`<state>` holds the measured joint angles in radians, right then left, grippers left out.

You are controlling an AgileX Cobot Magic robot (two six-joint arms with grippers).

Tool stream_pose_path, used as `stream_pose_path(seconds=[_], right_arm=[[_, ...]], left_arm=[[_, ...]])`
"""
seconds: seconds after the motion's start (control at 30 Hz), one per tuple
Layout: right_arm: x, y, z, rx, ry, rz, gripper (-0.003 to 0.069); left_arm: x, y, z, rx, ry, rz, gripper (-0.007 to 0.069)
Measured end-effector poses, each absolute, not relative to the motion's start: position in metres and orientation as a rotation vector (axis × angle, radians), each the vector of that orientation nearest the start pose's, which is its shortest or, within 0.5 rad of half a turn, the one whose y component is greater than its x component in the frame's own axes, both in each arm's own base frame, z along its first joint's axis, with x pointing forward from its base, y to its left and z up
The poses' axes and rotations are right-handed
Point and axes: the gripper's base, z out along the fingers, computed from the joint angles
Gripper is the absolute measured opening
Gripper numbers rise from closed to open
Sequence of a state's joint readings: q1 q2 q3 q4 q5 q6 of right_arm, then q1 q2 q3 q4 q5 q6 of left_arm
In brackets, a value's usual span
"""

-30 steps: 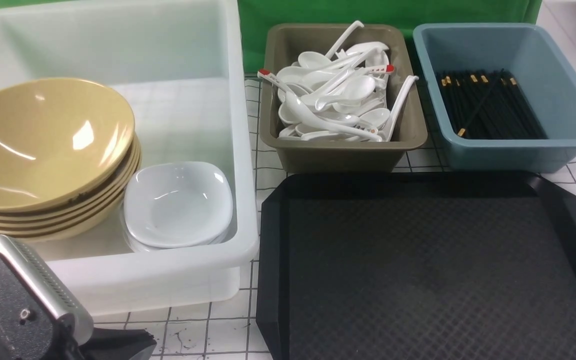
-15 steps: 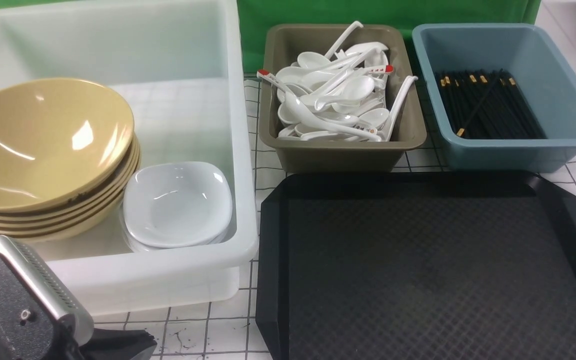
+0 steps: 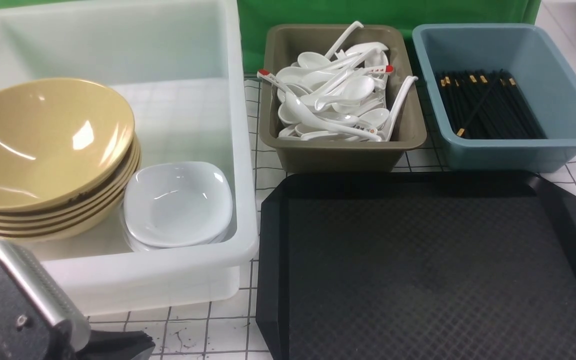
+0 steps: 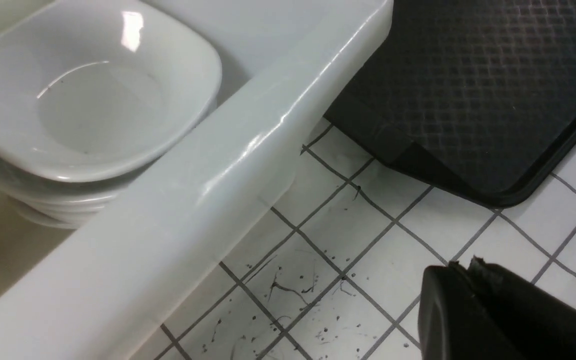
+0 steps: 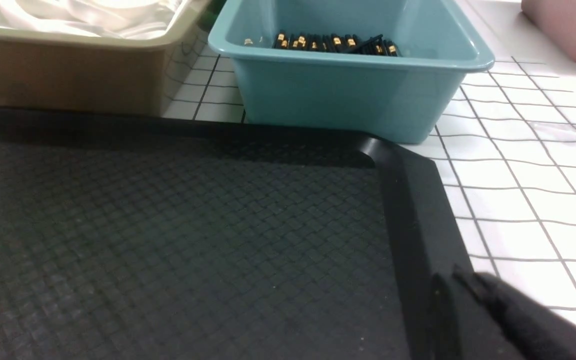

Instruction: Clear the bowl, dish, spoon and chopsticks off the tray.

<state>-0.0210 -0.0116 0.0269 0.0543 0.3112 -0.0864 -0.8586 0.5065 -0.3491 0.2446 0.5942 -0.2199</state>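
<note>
My tray (image 3: 418,270) lies bare: flat black plastic, diamond-textured, raised rim, cut corners. I judge the clearing done, so what remains is only to draw my arms back. The bowl (image 3: 43,140), glossy mustard-tan and wide, tops its stack in the translucent tub (image 3: 238,150), with the small white rounded-square dish (image 3: 178,202) on its own stack beside it. Spoons (image 3: 338,100) fill the olive bin (image 3: 338,152); which one is mine I cannot tell. The black, gold-banded chopsticks (image 3: 488,105) lie in the blue bin (image 3: 568,100). My left gripper (image 4: 463,272) is closed on nothing over the tiles; my right gripper (image 5: 460,285) on something thin, at the tray's rim.
</note>
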Motion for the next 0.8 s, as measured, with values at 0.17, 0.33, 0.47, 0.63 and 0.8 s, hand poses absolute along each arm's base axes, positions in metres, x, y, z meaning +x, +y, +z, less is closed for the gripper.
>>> stream_pose_path(seconds=[0.17,0.33,0.47,0.63,0.8], right_arm=[[0.054,0.000,0.177,-0.024,1.810,-0.024,0.0048],[0.054,0.000,0.177,-0.024,1.810,-0.024,0.0048],[0.054,0.000,0.177,-0.024,1.810,-0.024,0.0049],[0.054,0.000,0.177,-0.024,1.810,-0.024,0.0052],[0.054,0.000,0.177,-0.023,1.809,-0.023,0.0055]], left_arm=[[0.061,-0.047,0.235,0.725,1.950,-0.372,-0.0005],[0.056,-0.028,0.247,0.500,1.788,-0.316,-0.0005],[0.054,-0.015,0.243,0.307,1.744,-0.206,-0.0005],[0.053,-0.003,0.212,0.033,1.712,-0.098,-0.0005],[0.055,-0.002,0.180,-0.075,1.775,-0.093,-0.0005]])
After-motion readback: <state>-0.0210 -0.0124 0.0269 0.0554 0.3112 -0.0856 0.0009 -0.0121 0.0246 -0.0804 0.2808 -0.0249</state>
